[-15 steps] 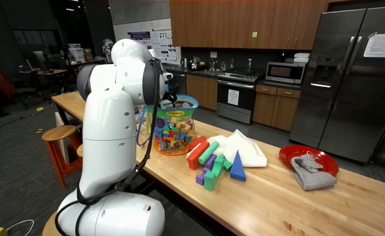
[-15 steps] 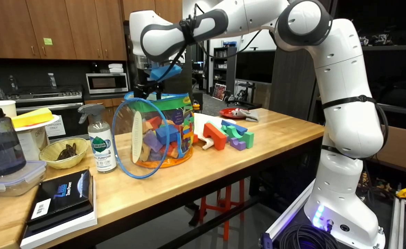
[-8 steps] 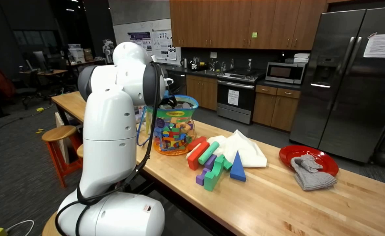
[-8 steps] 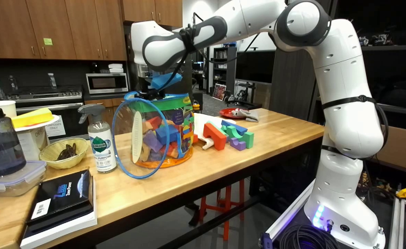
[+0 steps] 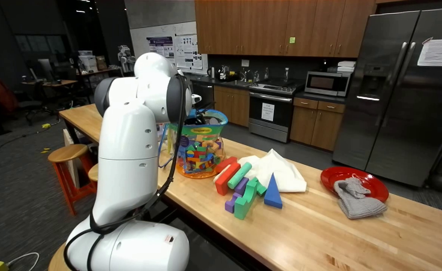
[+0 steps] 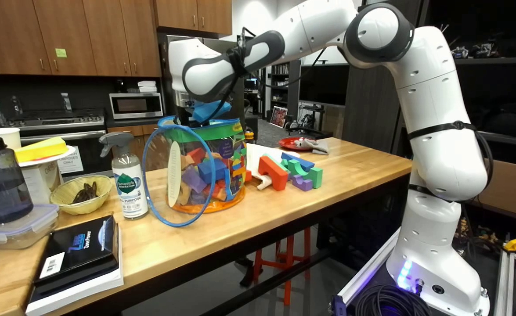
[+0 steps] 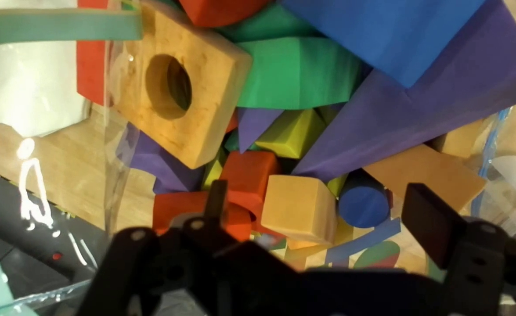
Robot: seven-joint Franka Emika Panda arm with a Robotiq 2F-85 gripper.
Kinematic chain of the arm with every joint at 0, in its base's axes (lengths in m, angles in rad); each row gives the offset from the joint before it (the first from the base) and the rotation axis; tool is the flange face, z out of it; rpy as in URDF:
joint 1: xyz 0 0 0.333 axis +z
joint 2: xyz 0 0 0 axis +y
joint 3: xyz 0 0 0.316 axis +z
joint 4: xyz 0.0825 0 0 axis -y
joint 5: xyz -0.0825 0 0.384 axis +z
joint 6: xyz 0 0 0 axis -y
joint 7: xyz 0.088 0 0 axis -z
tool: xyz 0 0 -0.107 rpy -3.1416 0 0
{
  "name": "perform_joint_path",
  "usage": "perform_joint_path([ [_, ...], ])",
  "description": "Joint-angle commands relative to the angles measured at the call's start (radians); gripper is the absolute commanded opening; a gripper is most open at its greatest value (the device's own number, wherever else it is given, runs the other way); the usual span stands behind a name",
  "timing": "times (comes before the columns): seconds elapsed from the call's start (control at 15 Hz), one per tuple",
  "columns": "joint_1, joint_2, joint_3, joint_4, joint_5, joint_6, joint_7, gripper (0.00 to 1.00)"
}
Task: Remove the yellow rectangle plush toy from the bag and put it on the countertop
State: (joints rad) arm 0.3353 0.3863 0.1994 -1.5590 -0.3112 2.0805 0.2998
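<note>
The clear bag stands upright on the wooden countertop point(image 5: 318, 241), full of coloured blocks. Its green top band shows in both exterior views point(image 5: 215, 130) point(image 6: 222, 129). In the wrist view a pale yellow block point(image 7: 290, 206) lies among the others, roughly between my fingertips but farther down. Yellow-green blocks point(image 7: 293, 134) lie partly buried behind it. I cannot tell which is the yellow rectangle toy. My gripper point(image 7: 317, 206) is open and empty, its fingers wide apart, pointing down into the bag's mouth. The rim partly hides it in the exterior views.
Loose blocks point(image 5: 245, 199) and a white cloth point(image 5: 277, 173) lie beside the bag. Farther along is a red plate point(image 5: 330, 175) with a grey cloth. A spray bottle point(image 6: 128, 184), the bag's blue-rimmed lid point(image 6: 176, 224), a basket point(image 6: 77, 208) and books point(image 6: 80, 254) stand on the other side.
My gripper has moved down from above the rim into the bag's mouth, the arm lowering with it. The bag and the loose blocks have not moved.
</note>
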Motion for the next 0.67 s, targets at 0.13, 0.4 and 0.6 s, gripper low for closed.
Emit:
perform_joint_path([
  [0.13, 0.017, 0.005, -0.021, 0.005, 0.008, 0.003, -0.005, 1.00],
  [0.4, 0.022, -0.004, -0.019, -0.008, 0.011, 0.008, 0.016, 1.00],
  [0.6, 0.046, -0.003, -0.017, -0.037, 0.004, 0.012, 0.060, 1.00],
])
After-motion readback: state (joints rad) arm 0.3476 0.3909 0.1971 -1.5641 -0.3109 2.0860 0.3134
